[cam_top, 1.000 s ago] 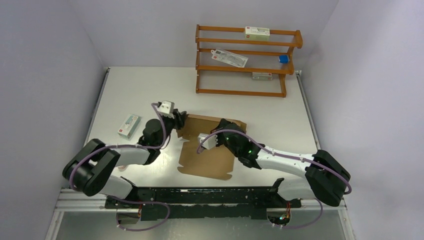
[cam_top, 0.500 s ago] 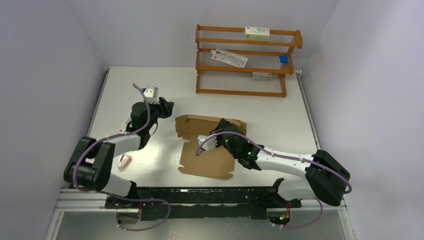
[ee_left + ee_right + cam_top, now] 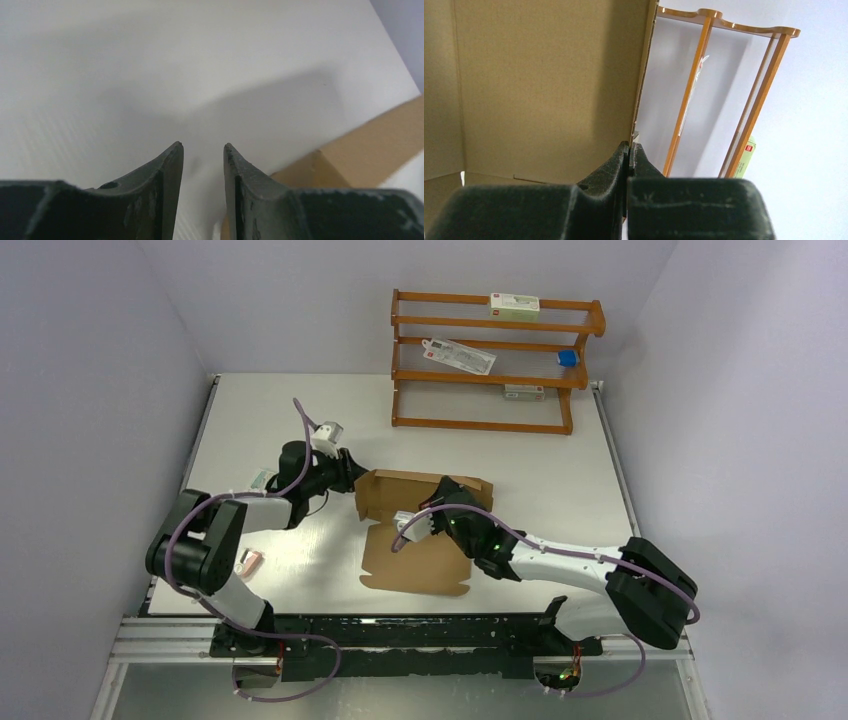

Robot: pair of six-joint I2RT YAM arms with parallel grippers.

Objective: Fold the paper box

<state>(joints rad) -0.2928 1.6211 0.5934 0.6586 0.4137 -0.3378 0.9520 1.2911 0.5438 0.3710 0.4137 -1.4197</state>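
Observation:
The paper box [image 3: 415,540], brown cardboard, lies mid-table with its far wall and left side flap folded up. My right gripper [image 3: 452,498] reaches over it from the right. In the right wrist view that gripper [image 3: 629,146] is shut on the edge of an upright cardboard panel [image 3: 544,85]. My left gripper [image 3: 350,475] hovers just off the box's far left corner. Seen from the left wrist, it [image 3: 202,146] is open with only white table between the fingers [image 3: 165,175], and a cardboard corner [image 3: 370,145] lies just to the right.
A wooden rack [image 3: 490,360] stands at the back with white cartons and a small blue thing [image 3: 567,357] on its shelves. A white carton [image 3: 260,480] lies partly under the left arm. A tiny pink item [image 3: 250,562] lies by the left arm's base.
The left gripper pulled away from the box's far left corner to the left, then came back beside that corner with its jaws narrower. The right gripper kept its grip on the panel.

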